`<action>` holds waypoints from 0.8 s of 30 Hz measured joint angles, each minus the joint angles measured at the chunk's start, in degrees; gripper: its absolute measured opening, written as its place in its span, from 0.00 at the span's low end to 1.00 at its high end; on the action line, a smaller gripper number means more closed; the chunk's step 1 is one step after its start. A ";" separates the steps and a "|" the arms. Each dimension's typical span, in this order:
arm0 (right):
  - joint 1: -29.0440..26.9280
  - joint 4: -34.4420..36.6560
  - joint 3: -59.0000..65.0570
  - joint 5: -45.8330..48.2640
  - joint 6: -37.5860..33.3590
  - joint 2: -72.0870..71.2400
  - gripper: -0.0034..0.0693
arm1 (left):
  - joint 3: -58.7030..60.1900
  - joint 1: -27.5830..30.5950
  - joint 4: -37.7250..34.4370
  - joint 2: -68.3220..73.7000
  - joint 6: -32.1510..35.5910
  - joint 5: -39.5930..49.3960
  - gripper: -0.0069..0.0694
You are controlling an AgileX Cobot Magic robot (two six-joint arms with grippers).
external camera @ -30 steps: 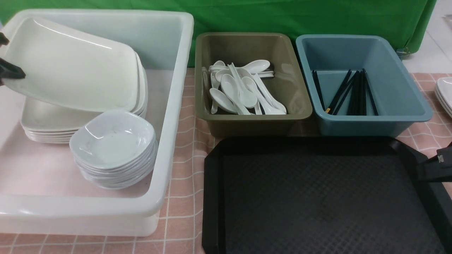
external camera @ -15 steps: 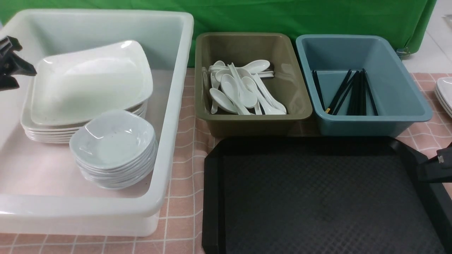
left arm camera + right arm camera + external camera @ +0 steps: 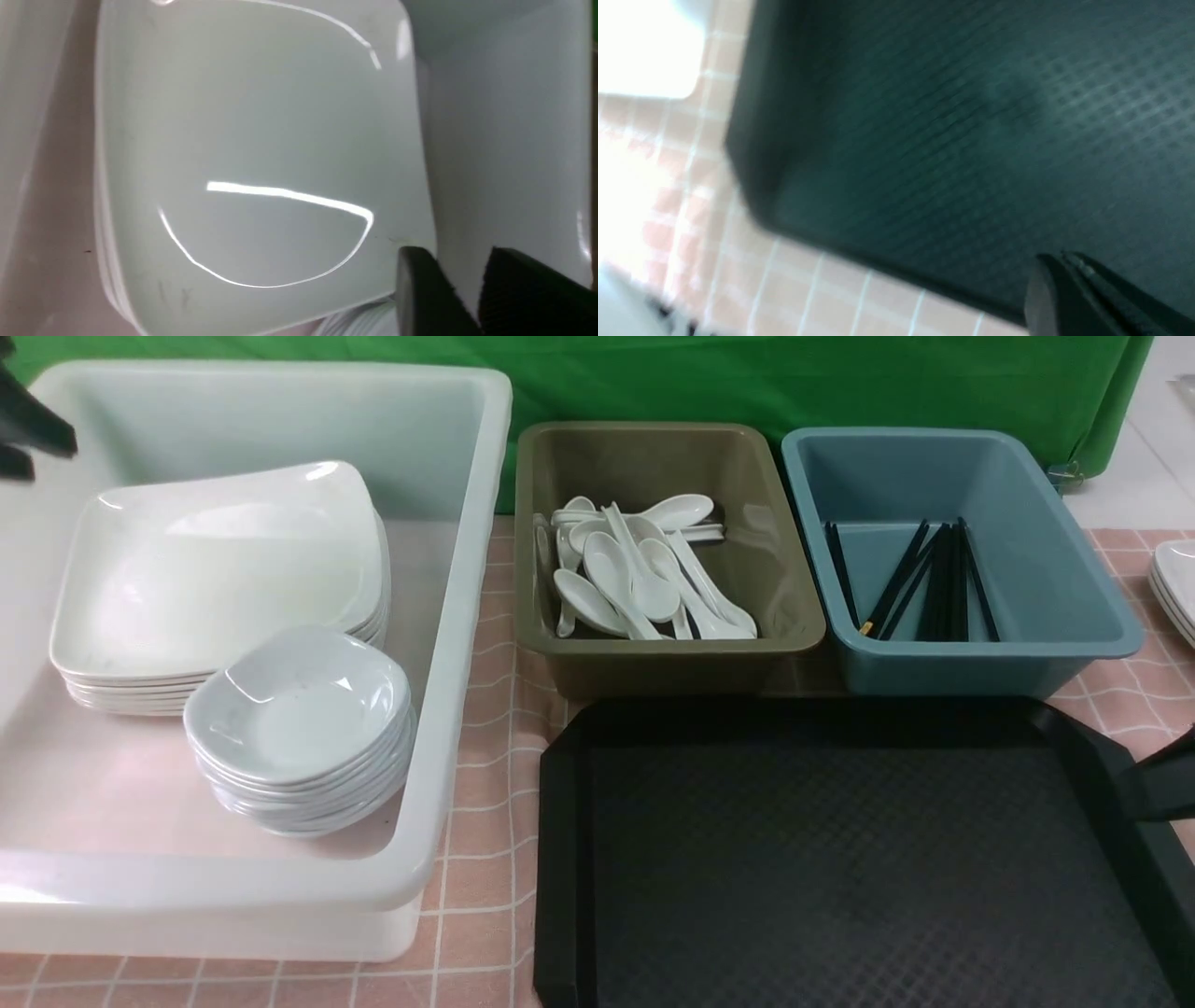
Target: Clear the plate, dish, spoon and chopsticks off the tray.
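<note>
I see the plate [image 3: 219, 569] lying flat on top of a pile of the same plates inside the big white tub [image 3: 467, 616] on my left. In front of that pile, in the same tub, sits the dish [image 3: 299, 705] on top of its own pile of little dishes. My left gripper [image 3: 28, 439] hangs up near the far left edge of the tub, apart from the plate. In the left wrist view its two fingers [image 3: 420, 289] have a small gap between them and nothing is in that gap.

The spoon [image 3: 621, 574] lies with other white spoons in the olive tub [image 3: 780, 625] in the middle. The chopsticks [image 3: 938, 583] lie with other black sticks in the blue tub [image 3: 1074, 616] on the right.

The black tray [image 3: 840, 859] sits on the pink checked tabletop [image 3: 476, 915], just in front of the olive and blue tubs. Nothing lies on it.

My right gripper [image 3: 1069, 268] is at the right rim of the tray. The right wrist view is blurry, but its fingers look pressed close together with nothing between them.
</note>
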 joint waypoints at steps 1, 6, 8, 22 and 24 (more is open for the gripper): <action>0.03 0.08 -0.86 0.18 0.42 -0.41 0.09 | -0.21 -0.69 0.00 -0.88 0.06 0.37 0.20; 0.03 -1.24 -1.48 0.23 2.65 -5.46 0.09 | -0.42 -5.28 2.39 -4.29 1.66 0.95 0.09; 0.03 -3.68 0.00 0.33 3.12 -10.34 0.09 | -0.42 -7.99 4.44 -5.45 1.91 1.29 0.09; 0.03 11.69 35.35 -50.15 -14.46 -52.35 0.09 | -0.42 -15.10 5.70 -6.29 2.16 1.72 0.09; 0.03 12.82 37.58 -52.82 -15.08 -52.61 0.09 | -0.42 -15.10 5.52 -6.29 2.16 1.72 0.09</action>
